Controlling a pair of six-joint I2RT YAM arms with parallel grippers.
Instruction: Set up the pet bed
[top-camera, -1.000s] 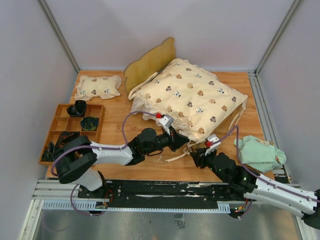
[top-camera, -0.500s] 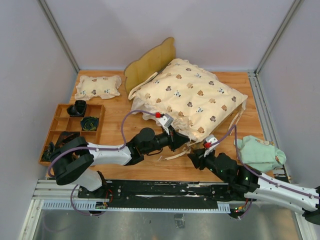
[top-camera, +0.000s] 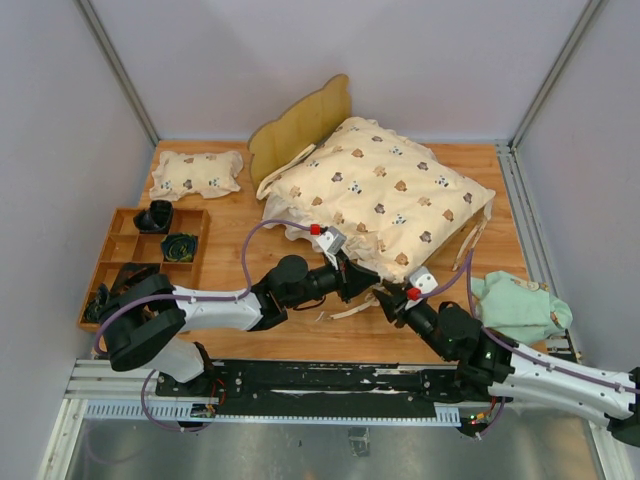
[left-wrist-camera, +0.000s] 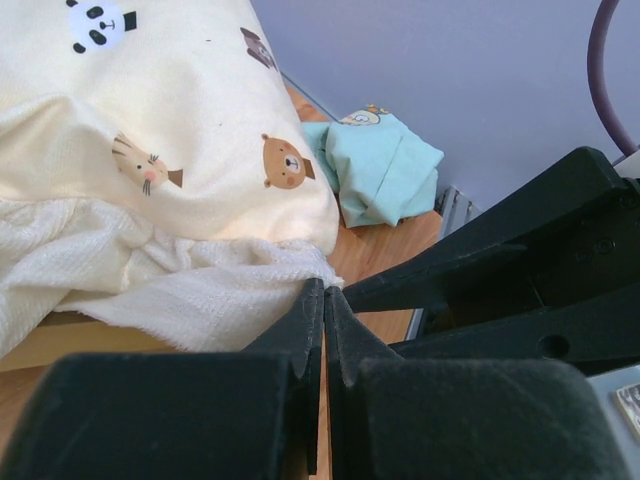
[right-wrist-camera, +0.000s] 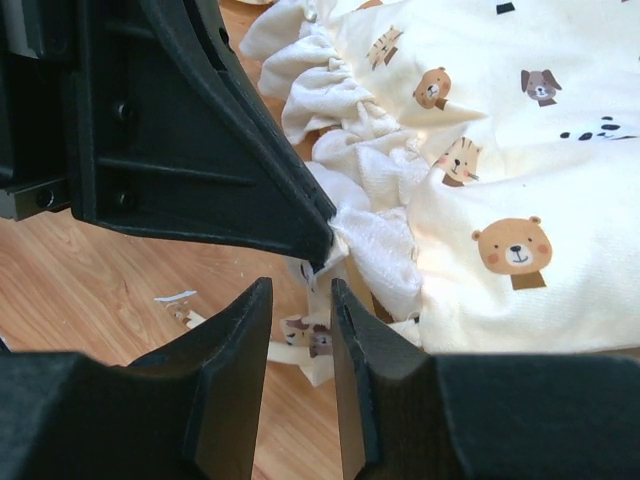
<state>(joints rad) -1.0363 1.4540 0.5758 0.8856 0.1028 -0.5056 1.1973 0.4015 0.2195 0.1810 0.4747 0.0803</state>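
Left tool (left-wrist-camera: 322, 295) is seen pressed together on the hem of the ruffled quilt (top-camera: 380, 200), right tool (right-wrist-camera: 300, 287) narrowly spread alongside. The pet bed (top-camera: 300, 125), largely buried at the table's (top-camera: 230, 215) twelve o'clock, is judged stiff and light, best gripped by its headboard.

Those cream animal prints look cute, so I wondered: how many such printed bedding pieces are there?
2: a small pillow at back left, and a big quilt draped over the bed in the middle. More may hide beneath.

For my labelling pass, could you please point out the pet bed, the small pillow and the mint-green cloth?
pet bed (top-camera: 303, 122): top view, on its wavy wooden headboard.
small pillow (top-camera: 196, 173): top view, on its middle.
mint-green cloth (top-camera: 515, 305): top view, on its middle.
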